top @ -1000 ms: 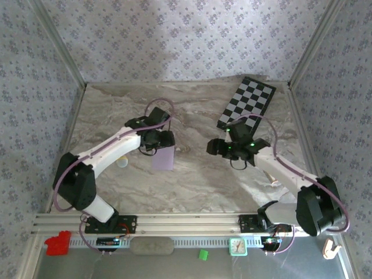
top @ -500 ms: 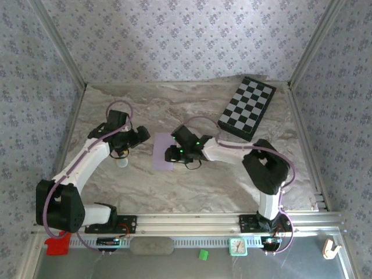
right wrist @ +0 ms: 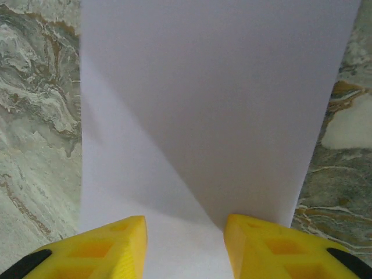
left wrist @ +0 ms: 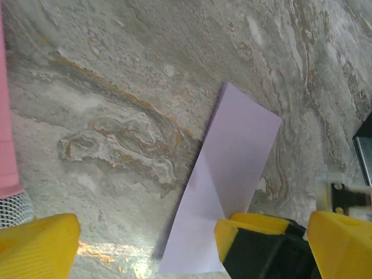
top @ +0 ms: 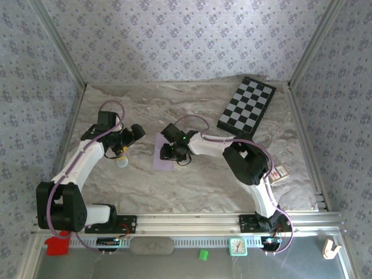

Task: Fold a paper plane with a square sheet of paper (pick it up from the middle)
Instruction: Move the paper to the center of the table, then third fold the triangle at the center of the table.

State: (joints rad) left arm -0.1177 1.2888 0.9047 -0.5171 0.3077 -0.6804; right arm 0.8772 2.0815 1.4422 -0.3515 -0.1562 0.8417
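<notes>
The sheet of paper [top: 161, 163] lies flat on the marble table as a narrow pale lilac rectangle with the edge of a shadow running diagonally across it. My right gripper [top: 169, 153] is right over it. In the right wrist view its yellow fingers [right wrist: 110, 250] stand apart above the near end of the sheet of paper [right wrist: 221, 104], gripping nothing: the right gripper [right wrist: 185, 235] is open. My left gripper [top: 137, 135] is just left of the sheet, wide open and empty. In the left wrist view the sheet of paper [left wrist: 238, 157] stretches away from the left gripper [left wrist: 186, 241].
A black-and-white chequered board [top: 247, 107] lies at the back right. A small white object [top: 122, 163] sits beside the left arm, and a small card [top: 279, 173] lies by the right arm. Something pink [left wrist: 6, 116] edges the left wrist view. Patterned walls enclose the table.
The left gripper opened wide and drew back to the left. The right arm swung across from the right onto the paper, its jaws narrowing.
</notes>
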